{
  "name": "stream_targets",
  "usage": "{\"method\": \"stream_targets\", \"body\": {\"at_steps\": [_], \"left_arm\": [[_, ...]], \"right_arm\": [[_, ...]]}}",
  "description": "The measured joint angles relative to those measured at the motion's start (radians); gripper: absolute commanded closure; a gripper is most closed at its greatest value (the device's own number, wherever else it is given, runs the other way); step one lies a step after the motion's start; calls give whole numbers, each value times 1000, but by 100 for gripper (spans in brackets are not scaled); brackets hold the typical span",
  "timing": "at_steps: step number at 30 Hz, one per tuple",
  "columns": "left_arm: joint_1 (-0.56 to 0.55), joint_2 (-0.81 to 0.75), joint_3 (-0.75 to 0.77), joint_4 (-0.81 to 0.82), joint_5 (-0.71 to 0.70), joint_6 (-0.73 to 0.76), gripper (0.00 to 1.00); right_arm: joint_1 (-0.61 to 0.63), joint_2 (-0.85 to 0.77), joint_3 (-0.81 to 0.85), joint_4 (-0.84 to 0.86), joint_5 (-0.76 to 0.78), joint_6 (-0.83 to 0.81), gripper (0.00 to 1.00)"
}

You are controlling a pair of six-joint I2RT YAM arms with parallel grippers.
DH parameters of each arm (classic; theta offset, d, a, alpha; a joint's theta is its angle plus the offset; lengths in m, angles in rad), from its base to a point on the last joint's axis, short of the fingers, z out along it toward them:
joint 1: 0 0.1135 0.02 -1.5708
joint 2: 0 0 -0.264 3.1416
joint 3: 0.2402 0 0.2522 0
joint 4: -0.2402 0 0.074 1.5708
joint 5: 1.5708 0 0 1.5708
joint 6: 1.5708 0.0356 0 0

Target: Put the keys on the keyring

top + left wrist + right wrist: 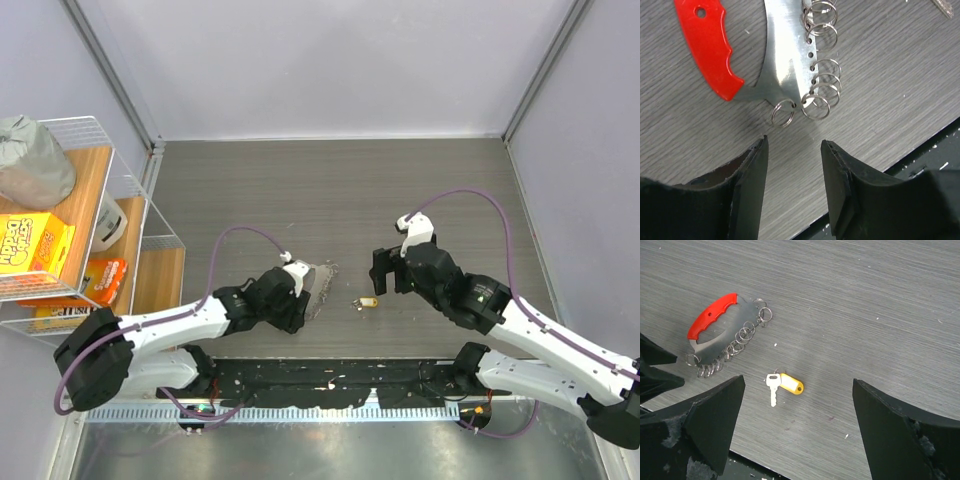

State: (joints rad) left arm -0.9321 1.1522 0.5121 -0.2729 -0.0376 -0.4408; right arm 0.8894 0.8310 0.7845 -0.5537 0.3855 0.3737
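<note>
Left gripper gaping near keyring, its top cropped, keys tiny overhead

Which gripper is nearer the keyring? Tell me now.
Left. The left gripper sits just short of the keyring, not touching; the right gripper hangs above the key, farther off.

Keyring, keys on grey table

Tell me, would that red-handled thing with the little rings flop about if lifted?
The keyring looks like a flat metal plate with a moulded red handle, so it would probably lift stiffly. Its small rings hang loose in holes along the edge and would likely swing. Lying flat, it should slide, not roll.
</note>
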Motion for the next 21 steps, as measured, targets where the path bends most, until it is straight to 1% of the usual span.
{"method": "stream_targets", "body": {"at_steps": [4,12,15,20,21], "left_arm": [[0,40,0,42,10,3,53],[2,93,7,68,6,11,57],[6,101,11,68,4,13,62],[11,112,16,74,4,23,62],[11,114,18,74,4,24,61]], "right_arm": [[0,0,-11,8,-18,0,5],[0,-25,-18,10,-48,0,5],[0,-29,-18,16,-55,0,4],[0,-28,-21,28,-67,0,5],[0,-28,-23,30,-69,0,5]]}}
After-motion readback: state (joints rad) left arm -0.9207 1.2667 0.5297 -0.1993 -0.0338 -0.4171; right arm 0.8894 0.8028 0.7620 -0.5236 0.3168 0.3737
